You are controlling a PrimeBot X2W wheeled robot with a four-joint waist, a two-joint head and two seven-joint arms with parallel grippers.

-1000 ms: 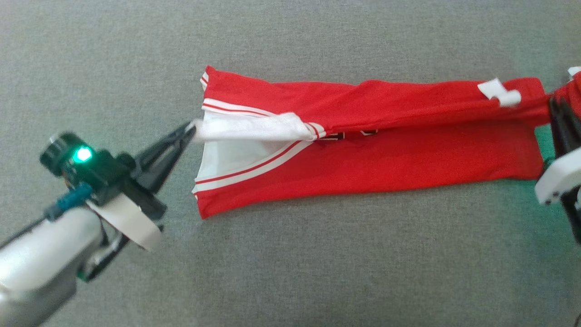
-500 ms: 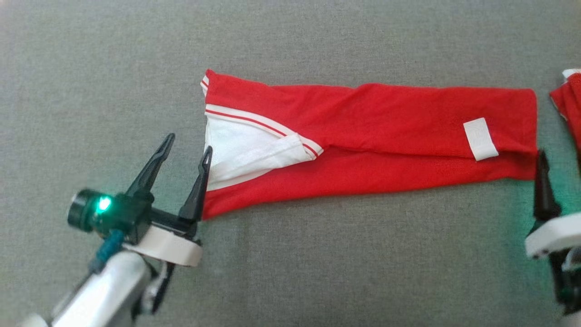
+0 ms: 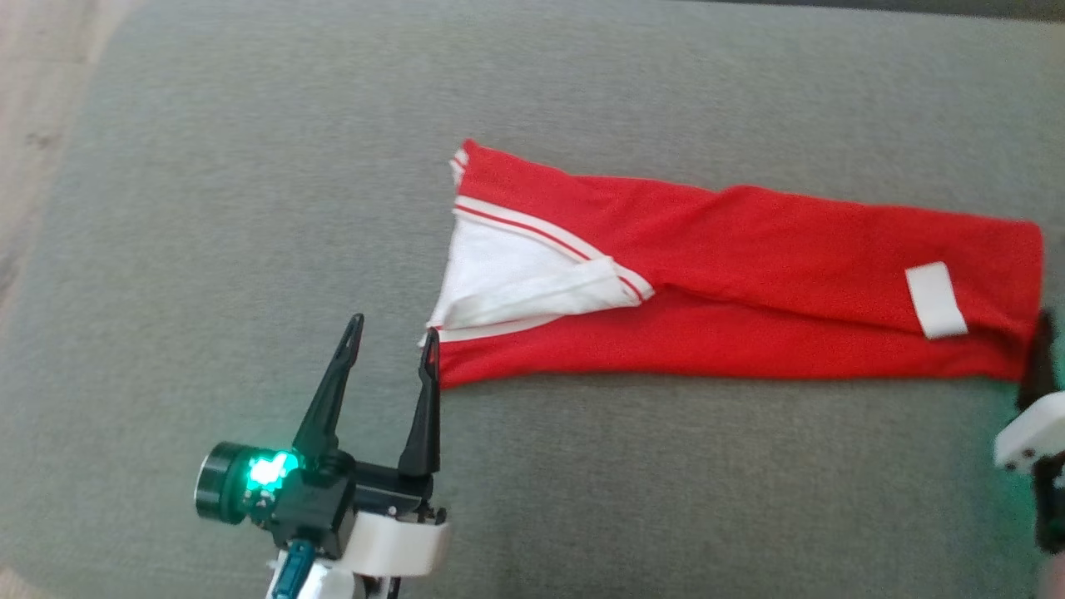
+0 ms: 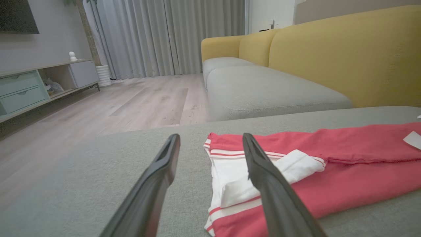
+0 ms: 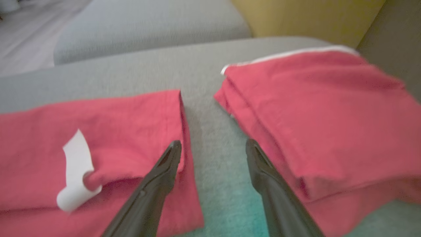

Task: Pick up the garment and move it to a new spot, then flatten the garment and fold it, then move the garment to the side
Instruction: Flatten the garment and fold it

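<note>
The garment (image 3: 749, 308) has been let go at both ends and is laid long on the grey cushion (image 3: 250, 208). The left gripper (image 3: 394, 329) is spread wide just beside its striped end, the right gripper (image 5: 213, 144) splayed at its plain end. The folded red pile (image 5: 312, 115) just beside that end could be snagged by a careless grab.

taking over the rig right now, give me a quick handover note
Left end effector: open, empty, beside the white-panelled end of the garment.
Right end effector: open, empty, at the opposite end near the white label.
The garment lies flat on the grey cushion, folded lengthwise into a long strip.
Another folded red garment lies to its right.
Left to do: probably fold it shorter, then move it aside.
</note>
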